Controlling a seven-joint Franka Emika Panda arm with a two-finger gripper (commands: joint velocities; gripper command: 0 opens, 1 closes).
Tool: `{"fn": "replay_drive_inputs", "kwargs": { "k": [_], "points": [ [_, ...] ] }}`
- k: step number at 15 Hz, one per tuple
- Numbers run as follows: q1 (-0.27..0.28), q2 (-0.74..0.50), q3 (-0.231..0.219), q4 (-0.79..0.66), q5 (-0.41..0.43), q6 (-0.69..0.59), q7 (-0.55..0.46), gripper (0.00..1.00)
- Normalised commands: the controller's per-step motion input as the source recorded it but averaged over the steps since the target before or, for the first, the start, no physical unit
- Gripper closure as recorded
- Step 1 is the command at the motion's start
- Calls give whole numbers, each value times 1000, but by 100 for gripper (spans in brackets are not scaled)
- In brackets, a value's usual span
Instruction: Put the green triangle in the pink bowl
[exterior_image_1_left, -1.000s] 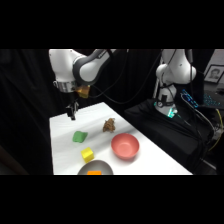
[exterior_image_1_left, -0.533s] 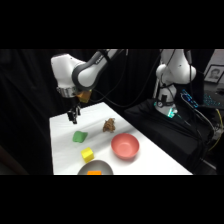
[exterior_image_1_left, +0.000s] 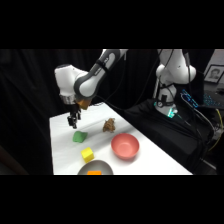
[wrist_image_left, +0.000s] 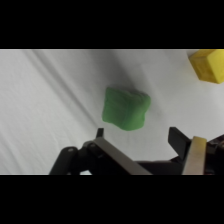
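Tool spread, pointing down, poised just above green triangle, arm bent overhead

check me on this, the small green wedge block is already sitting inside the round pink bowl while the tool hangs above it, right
Not quite. The side view shows the small green wedge block lying on the white table, apart from the round pink bowl, which holds nothing. The tool does hang above the block.
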Motion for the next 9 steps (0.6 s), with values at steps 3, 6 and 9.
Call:
{"fn": "replay_drive_inputs", "kwargs": {
  "k": [3,6,9],
  "points": [
    [7,160,-27,104,150,197,71,0],
    [2,151,-20,94,155,201,48,0],
    [4,160,-23,103,147,198,45,0]
  ]
}}
